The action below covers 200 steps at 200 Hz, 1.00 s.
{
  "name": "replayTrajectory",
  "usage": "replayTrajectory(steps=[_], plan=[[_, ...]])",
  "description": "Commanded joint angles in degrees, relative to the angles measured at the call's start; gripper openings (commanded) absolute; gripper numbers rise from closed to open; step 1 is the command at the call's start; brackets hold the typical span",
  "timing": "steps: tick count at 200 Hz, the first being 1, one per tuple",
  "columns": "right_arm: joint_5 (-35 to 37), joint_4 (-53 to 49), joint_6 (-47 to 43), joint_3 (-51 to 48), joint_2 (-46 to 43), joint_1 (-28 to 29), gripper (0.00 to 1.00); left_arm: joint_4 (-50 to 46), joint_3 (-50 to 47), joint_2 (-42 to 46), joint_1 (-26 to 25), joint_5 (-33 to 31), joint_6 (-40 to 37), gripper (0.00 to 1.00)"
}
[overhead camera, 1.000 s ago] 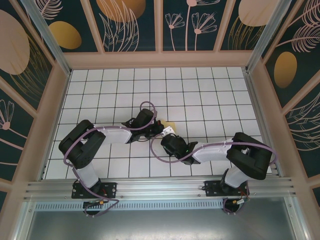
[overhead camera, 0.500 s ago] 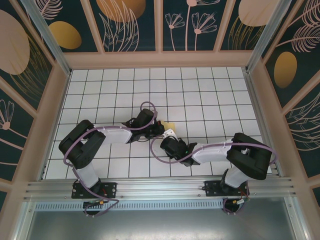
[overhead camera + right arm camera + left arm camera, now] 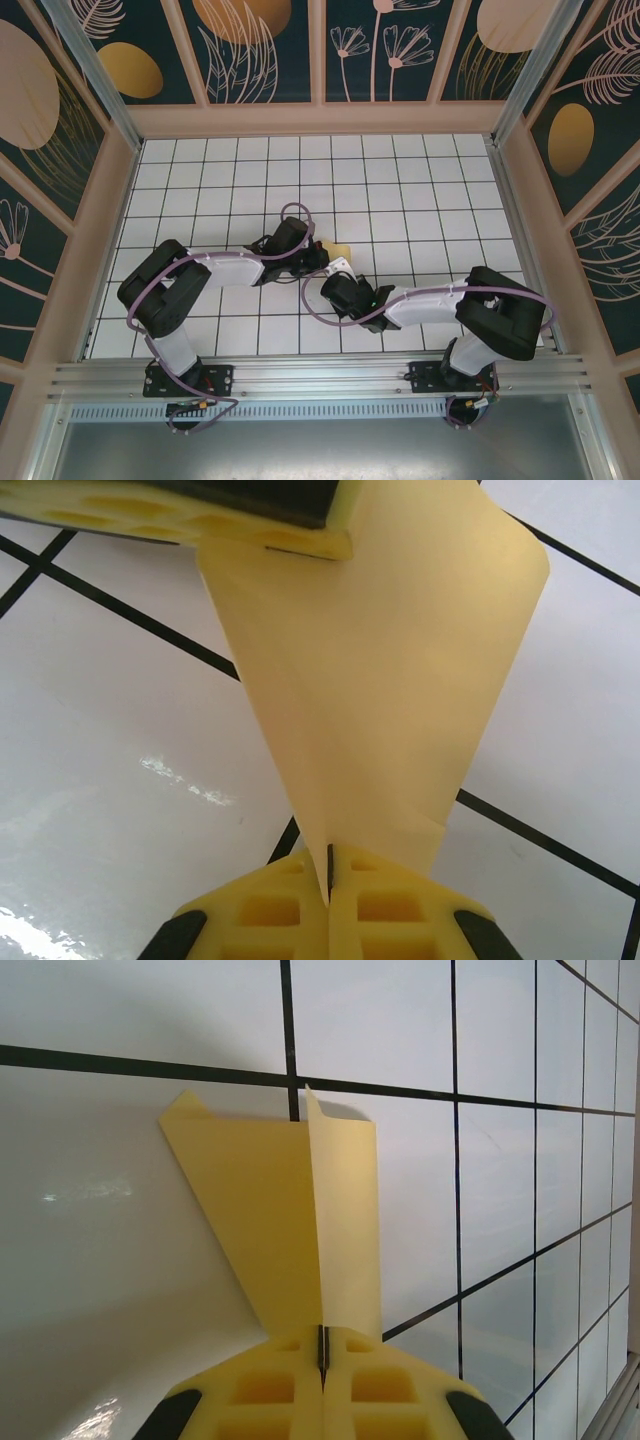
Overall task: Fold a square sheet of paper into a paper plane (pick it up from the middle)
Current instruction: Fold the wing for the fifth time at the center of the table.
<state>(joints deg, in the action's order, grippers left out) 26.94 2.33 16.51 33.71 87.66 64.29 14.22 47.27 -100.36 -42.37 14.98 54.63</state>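
Above white grid table [image 3: 420, 190], clamping paper plane [image 3: 380, 680] at points close together with left gripper [image 3: 323, 1345] and right gripper [image 3: 329, 865] both pinched tight, its far end sticking out free beyond them.

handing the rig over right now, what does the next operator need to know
Left gripper: shut on the folded yellow paper.
Right gripper: shut on the same paper, close to the left gripper.
Paper: held by the two grippers at mid table, apparently lifted off the tiles.
Done: picked up, with a centre crease and angled folds in place.
Left: probably the final wing shaping, then release. How finished the wings are is unclear.
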Motion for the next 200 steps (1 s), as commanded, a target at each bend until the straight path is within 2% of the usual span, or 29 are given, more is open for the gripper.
replayTrajectory(steps=[1,48,61,75,85,108,140,200], plan=[[-2.0,-0.7,1.1,1.3,-0.5,0.3,0.01,-1.0,1.1,-0.6,0.2,0.2,-1.1,0.0],[-9.9,3.6,1.5,-0.6,-1.2,-1.9,0.0,-1.3,0.7,0.2,0.2,-0.1,-1.3,0.07],[-12.1,5.2,1.7,-1.4,-1.2,-3.1,0.0,-1.7,0.6,0.3,0.2,-0.2,-1.3,0.19],[-15.0,6.6,2.2,-2.3,-1.5,-4.4,0.0,-1.8,0.4,0.7,0.3,-0.3,-1.5,0.22],[-17.4,7.9,2.7,-3.1,-1.8,-5.6,0.0,-1.7,0.1,1.6,0.3,-0.8,-1.3,0.32],[-22.1,10.7,3.8,-5.0,-3.2,-7.6,0.0,-2.6,0.0,4.1,0.3,-1.9,-1.6,0.46],[-25.8,13.3,4.8,-7.3,-5.1,-9.8,0.0,-2.6,-0.2,6.2,0.4,-2.2,-2.0,0.46],[-22.5,11.0,2.3,-6.9,-4.1,-8.8,0.04,-2.4,0.0,2.5,0.5,-0.1,-2.0,0.51]])
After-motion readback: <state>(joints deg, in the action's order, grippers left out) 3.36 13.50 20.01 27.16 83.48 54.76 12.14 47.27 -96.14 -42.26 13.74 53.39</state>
